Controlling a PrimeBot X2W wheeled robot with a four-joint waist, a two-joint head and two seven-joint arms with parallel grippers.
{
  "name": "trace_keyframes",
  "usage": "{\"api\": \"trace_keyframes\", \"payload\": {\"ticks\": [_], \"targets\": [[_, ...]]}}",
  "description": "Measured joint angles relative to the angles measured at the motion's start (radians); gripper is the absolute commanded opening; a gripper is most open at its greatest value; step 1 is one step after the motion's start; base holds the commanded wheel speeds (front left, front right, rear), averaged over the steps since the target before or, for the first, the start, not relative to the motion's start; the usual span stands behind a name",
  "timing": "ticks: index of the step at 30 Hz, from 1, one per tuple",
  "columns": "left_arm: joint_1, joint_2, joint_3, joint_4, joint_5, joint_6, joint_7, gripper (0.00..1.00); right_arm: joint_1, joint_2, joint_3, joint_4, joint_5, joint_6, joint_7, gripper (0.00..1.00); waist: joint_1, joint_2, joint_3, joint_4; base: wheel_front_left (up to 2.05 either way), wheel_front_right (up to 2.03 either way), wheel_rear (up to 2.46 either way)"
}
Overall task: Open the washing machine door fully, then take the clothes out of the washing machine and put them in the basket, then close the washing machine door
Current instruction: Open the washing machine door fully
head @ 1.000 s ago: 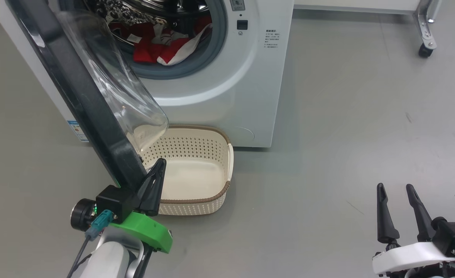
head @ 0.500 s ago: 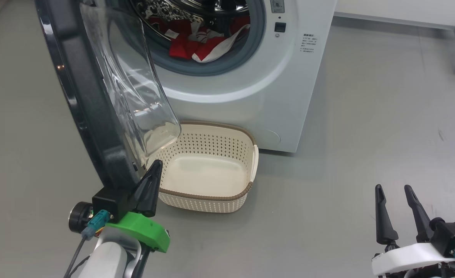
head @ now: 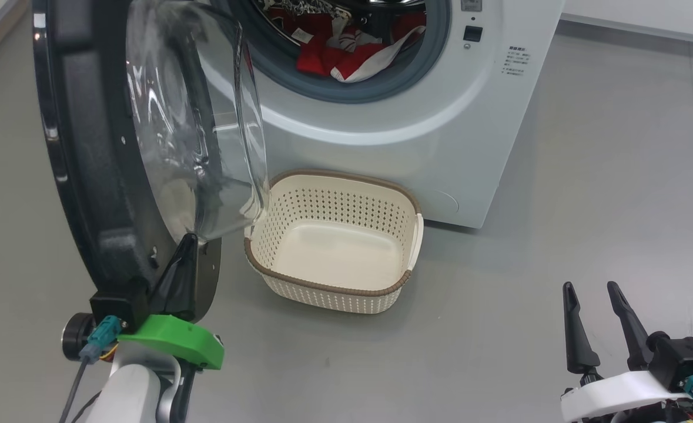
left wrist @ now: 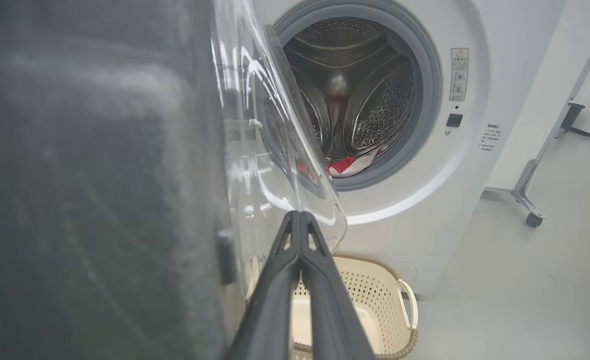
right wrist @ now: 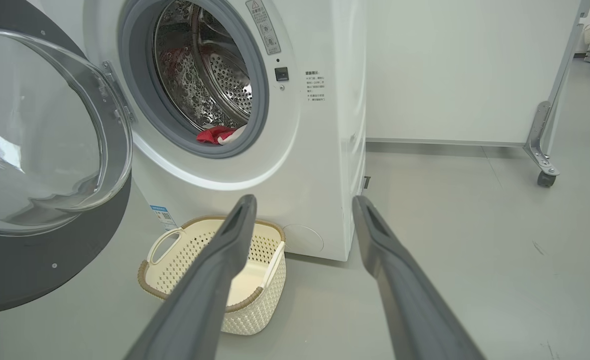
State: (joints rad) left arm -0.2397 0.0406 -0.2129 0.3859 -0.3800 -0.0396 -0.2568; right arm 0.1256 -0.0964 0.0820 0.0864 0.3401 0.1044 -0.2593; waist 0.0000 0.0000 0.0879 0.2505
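**Red clothes (head: 322,59) lie in the drum as the washing machine door (head: 87,176) stands open**

My left tool (head: 188,242) is clenched, its two dark fingers pressed tip to tip with nothing seen between them. It rests against the inner face of the door's glossy black rim, just below the bulging clear glass bowl (head: 205,117). In the left wrist view the fingertips meet in front of the bowl's lower edge.

The door hangs out to the left of the washing machine (head: 411,147), its inner side turned towards the opening and well clear of the grey gasket (head: 408,88). The clothes are heaped at the bottom of the perforated steel drum (left wrist: 375,100). A white-trimmed fold spills onto the gasket's lower lip.

The basket (head: 334,289), cream with a brown rim, sits on the grey floor (head: 558,205) just in front of the machine. It is below the opening and beside the door's lower edge. In the head view the glass bowl overhangs the basket's left rim.

My right tool (head: 591,289) hovers low at the right, well apart from machine and basket. It is released, its fingers spread and pointing towards the machine with nothing between them.

The right wrist view shows a small blue label (right wrist: 160,215) at the machine's lower corner, behind the basket. A metal leg on a caster (right wrist: 545,170) stands near the white wall.
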Motion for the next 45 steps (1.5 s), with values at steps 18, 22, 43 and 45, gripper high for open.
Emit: {"api": "trace_keyframes", "payload": {"ticks": [18,22,43,45], "targets": [[-0.007,0.003,0.088,-0.035,-0.021,0.002,0.0,0.0,-0.016,-0.022,0.019,-0.005,-0.027,0.008,0.0,1.0,0.0,0.0,0.062,0.095,0.0,0.0,0.0],[-0.007,-0.001,0.113,-0.042,-0.029,0.004,0.0,0.0,-0.023,-0.03,0.024,-0.01,-0.035,0.008,0.0,1.0,0.0,0.0,0.081,0.112,0.0,0.0,0.0],[-0.069,0.023,0.359,-0.075,-0.102,0.02,0.0,0.0,-0.098,-0.095,0.033,-0.051,-0.066,0.009,0.034,1.0,0.0,0.0,0.242,0.136,0.0,0.0,0.0],[-0.084,0.027,0.388,-0.074,-0.118,0.02,0.0,0.0,-0.104,-0.105,0.032,-0.059,-0.075,0.009,0.04,1.0,0.0,0.0,0.259,0.137,0.0,0.0,0.0]]}}
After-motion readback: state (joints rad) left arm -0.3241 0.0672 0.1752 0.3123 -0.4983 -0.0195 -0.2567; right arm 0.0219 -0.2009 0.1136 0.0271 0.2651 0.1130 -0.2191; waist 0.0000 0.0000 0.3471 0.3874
